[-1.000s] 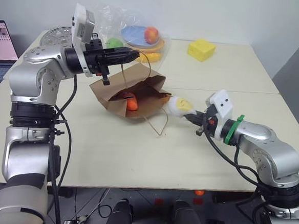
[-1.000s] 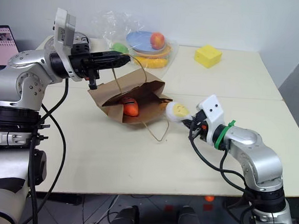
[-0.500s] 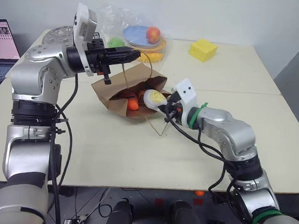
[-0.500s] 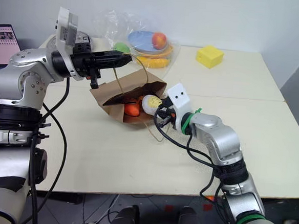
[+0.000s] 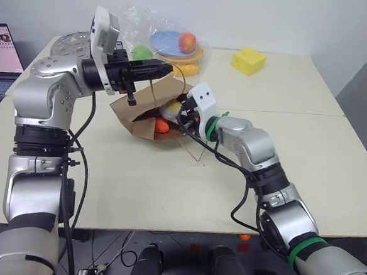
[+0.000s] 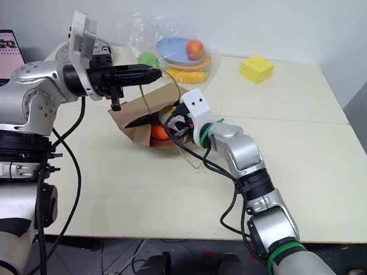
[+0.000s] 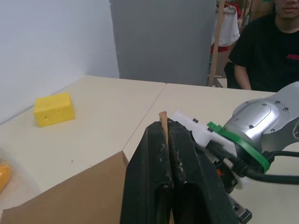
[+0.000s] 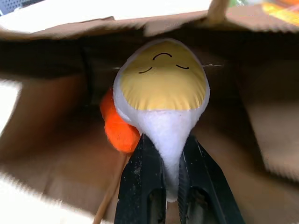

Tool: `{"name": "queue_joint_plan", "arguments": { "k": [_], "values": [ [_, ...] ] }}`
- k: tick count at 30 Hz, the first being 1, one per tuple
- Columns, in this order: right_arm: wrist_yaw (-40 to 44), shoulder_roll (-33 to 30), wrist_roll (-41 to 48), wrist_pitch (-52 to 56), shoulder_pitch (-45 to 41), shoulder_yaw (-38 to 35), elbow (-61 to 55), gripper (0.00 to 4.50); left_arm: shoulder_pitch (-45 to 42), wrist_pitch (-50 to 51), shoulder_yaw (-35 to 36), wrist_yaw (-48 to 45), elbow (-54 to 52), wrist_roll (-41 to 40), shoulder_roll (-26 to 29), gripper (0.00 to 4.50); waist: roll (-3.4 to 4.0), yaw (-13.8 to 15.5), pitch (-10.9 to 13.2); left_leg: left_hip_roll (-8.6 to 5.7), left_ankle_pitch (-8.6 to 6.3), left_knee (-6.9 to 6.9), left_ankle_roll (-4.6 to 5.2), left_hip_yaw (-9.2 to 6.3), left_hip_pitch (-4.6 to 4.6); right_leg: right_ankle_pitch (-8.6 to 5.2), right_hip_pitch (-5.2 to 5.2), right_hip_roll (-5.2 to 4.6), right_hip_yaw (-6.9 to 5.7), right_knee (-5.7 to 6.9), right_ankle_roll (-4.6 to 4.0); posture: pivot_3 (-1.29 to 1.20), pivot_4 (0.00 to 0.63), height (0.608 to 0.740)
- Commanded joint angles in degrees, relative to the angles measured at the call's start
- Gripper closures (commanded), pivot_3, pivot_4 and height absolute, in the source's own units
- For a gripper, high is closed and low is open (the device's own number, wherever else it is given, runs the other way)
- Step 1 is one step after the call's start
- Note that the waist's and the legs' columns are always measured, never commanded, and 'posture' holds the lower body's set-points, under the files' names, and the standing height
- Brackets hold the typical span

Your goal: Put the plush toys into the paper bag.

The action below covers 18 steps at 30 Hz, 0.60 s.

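The brown paper bag lies on its side on the table with its mouth facing right. My left gripper is shut on one cord handle and holds it up above the bag. My right gripper is shut on the white egg plush toy with the yellow patch, and the toy sits in the bag's mouth. The orange carrot plush toy lies inside the bag, just in front and to the left of the egg.
The bag's other handle loop trails on the table in front of it. A clear plastic bag with a plate of hard fruit stands behind. A yellow block sits at the back right, a laptop at the left edge. A person sits beyond the table.
My right arm has swung left and forward, carrying the egg toy from the table right of the bag into the bag's mouth. The left gripper has kept still on the handle.
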Motion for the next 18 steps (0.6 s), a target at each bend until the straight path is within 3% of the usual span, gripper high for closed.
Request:
{"name": "queue_joint_plan", "arguments": {
  "k": [1,7,8,10,18],
  "values": [
    [-1.43,1.91,-1.34,-5.78,-2.73,-1.63,4.66,4.48,-0.31,0.06,1.21,-0.01,-2.88,-1.18,0.53,4.50,0.00,-0.02,0.00,0.00,0.00,-0.01,0.00,0.00,0.00,0.00,-0.01,0.00,0.00,0.00,0.00,0.00,0.150,0.740],
    [-3.89,3.64,-6.15,-15.68,-3.65,-0.93,15.59,4.48,-0.06,0.64,1.27,0.19,-3.68,-1.44,0.64,4.50,0.01,0.02,0.00,0.00,0.00,-0.01,0.00,0.00,0.00,0.00,0.00,0.00,0.00,0.00,0.00,0.00,0.150,0.740],
    [-4.50,3.57,-6.76,-16.27,-3.71,-1.03,16.10,3.99,-0.01,0.77,1.29,0.19,-3.81,-1.48,0.70,4.50,0.01,-0.01,0.01,0.00,0.00,-0.01,0.00,0.00,0.00,0.00,0.00,0.00,0.00,0.00,0.00,0.00,0.150,0.740],
    [-4.00,3.44,-7.14,-16.82,-3.60,-1.23,16.17,3.56,0.09,0.93,1.33,0.24,-3.96,-1.55,0.77,4.50,0.01,-0.10,0.01,0.00,0.00,-0.01,0.00,-0.01,0.00,0.00,-0.01,0.00,0.00,0.01,0.00,0.00,0.150,0.740],
    [-1.89,1.03,-6.69,-14.28,-1.60,-1.81,8.67,0.68,0.09,0.79,1.34,0.19,-3.41,-1.60,0.70,4.50,0.01,-0.15,0.01,0.00,0.00,-0.02,0.00,-0.02,0.00,0.00,-0.02,0.00,-0.01,0.02,0.00,0.00,0.150,0.740]
  ]
}}
